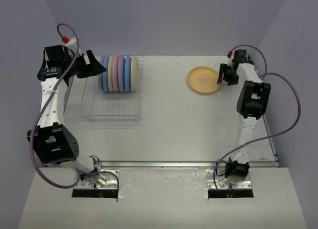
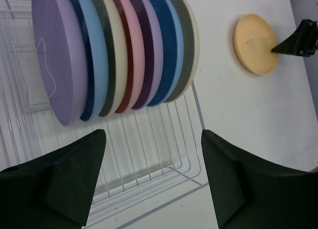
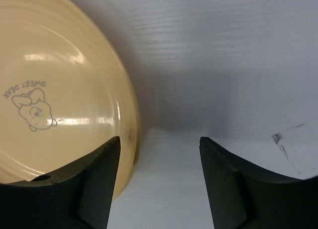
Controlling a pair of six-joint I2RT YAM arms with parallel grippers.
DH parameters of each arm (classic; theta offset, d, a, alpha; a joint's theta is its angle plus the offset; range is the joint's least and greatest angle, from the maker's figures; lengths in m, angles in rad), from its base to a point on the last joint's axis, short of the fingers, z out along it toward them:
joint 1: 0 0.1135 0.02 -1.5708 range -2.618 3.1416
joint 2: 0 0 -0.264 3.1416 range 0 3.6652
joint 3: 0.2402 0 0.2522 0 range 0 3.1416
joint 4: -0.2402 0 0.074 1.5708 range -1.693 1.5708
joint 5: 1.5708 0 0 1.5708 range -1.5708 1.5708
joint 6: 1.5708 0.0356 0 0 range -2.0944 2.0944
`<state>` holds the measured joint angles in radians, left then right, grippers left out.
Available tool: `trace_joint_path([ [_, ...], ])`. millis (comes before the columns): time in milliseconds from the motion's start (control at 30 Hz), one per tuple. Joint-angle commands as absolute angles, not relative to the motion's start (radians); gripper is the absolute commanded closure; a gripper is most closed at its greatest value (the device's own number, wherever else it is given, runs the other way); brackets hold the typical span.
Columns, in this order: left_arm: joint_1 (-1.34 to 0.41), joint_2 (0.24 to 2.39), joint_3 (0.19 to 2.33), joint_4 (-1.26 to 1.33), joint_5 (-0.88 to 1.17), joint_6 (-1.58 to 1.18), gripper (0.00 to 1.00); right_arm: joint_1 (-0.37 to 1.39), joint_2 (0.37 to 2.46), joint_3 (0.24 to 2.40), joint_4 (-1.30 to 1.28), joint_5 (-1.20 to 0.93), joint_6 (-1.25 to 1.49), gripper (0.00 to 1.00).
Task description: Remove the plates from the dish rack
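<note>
Several pastel plates (image 1: 118, 73) stand on edge in the wire dish rack (image 1: 112, 110) at the table's back left; the left wrist view shows them close (image 2: 114, 50). A yellow-orange plate (image 1: 203, 80) lies flat on the table at the back right, also in the right wrist view (image 3: 59, 100) and the left wrist view (image 2: 256, 44). My left gripper (image 1: 94, 65) is open and empty, just left of the standing plates, over the rack (image 2: 149, 154). My right gripper (image 1: 224, 75) is open at the yellow plate's right edge, one finger (image 3: 89, 184) over its rim.
The table (image 1: 189, 129) has a raised metal strip along its near edge (image 1: 189, 164). Purple walls close in behind and on both sides. Cables loop from both arms.
</note>
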<state>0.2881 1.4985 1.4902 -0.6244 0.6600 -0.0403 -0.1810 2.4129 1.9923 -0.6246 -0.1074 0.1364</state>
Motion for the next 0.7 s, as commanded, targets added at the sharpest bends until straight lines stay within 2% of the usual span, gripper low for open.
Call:
trace_joint_path([
  [0, 0.314, 1.527, 1.504, -0.591, 0.739, -0.063, 0.3, -0.183, 2.292, 2.034, -0.663, -0.139, 0.133, 0.34],
  [200, 0.323, 1.555, 1.479, -0.554, 0.772, -0.067, 0.4, -0.169, 2.15, 2.005, -0.732, -0.325, 0.171, 0.25],
  [267, 0.327, 1.571, 1.48, -0.539, 0.79, -0.067, 0.44, -0.162, 2.087, 1.962, -0.741, -0.379, 0.175, 0.14],
  [300, 0.33, 1.582, 1.482, -0.538, 0.791, -0.066, 0.44, -0.161, 2.06, 1.942, -0.741, -0.403, 0.175, 0.02],
  [667, 0.41, 1.799, 1.626, -0.531, 0.949, -0.038, 0.59, -0.16, 1.791, 1.696, -0.742, -0.617, 0.183, 0.01],
])
